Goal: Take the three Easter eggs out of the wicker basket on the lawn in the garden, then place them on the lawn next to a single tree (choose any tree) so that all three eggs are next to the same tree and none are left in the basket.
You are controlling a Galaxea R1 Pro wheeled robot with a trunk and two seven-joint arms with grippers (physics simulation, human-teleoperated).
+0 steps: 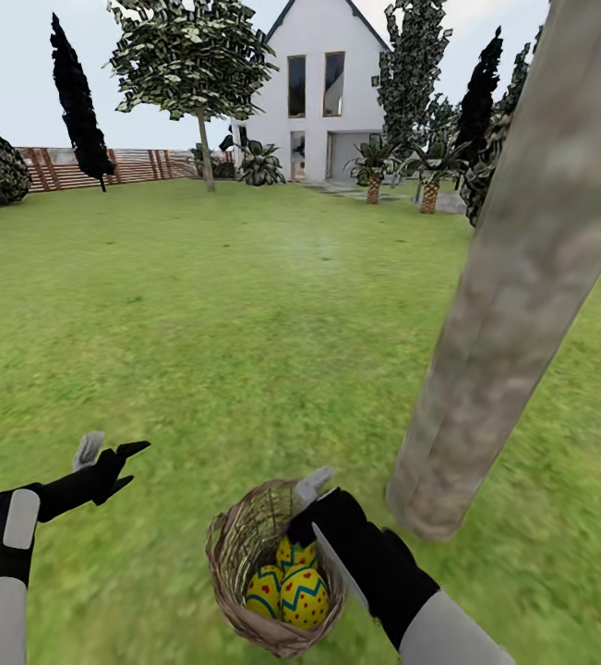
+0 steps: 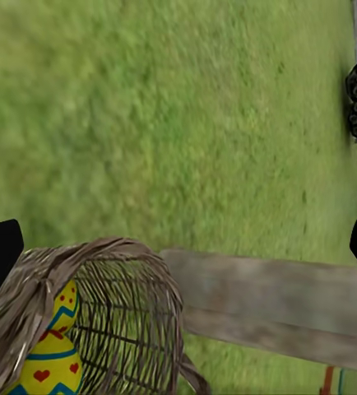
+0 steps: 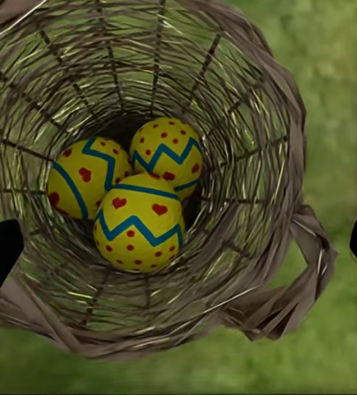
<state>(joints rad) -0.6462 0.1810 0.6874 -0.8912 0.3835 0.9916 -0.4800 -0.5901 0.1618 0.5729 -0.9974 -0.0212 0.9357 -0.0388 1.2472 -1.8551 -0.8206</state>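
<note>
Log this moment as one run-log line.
eggs: three in basket | right gripper: at rim, open | left gripper: open, empty | tree: beside basket

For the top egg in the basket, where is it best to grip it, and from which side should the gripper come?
Probably from straight above, through the open mouth of the wicker basket. The uppermost Easter egg rests on the two others, so its upper part is free. Grip it across its narrow middle, near the blue zigzag band. The woven walls block any sideways approach. The right gripper is at the rim.
</note>
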